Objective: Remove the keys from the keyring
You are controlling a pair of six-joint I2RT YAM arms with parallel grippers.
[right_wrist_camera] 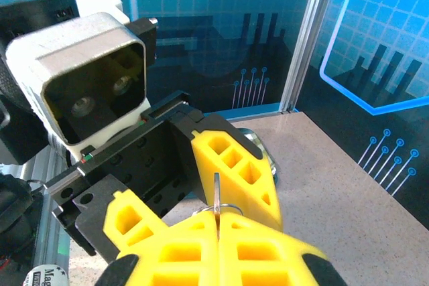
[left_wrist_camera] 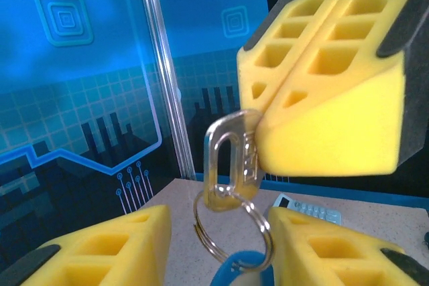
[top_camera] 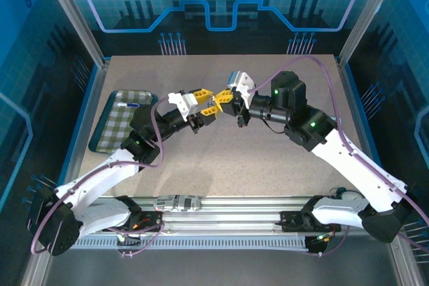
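**Setting.** A blue-panelled enclosure surrounds a beige table. The two arms rise from its near edge and meet above mid-table.

**Near field.** In the right wrist view, the right gripper has its yellow fingers pressed together on a thin metal edge. The left wrist view identifies this as the silver key, pinched at its head and held clear of the table. The keyring passes through the slot in the key and hangs beneath it.

**Middle field.** The left gripper faces the right one, jaws apart, one on each side of the hanging ring. The blue-headed key dangles from the ring between those jaws, cropped by the lower edge of the view. A gap shows on one side of it, so it appears not to be clamped.

**Far field.** A checked tray lies well apart at the left of the table and holds a blue pen.

**Step in hand (judgement).** The step appears to be separating the silver key from the ring, and no key is off yet.

**Next move (judgement).** The left jaws would need to close on the ring or the blue head to steady it. The right gripper would then need to turn the key finely along the coil to its split end without bending the wire.
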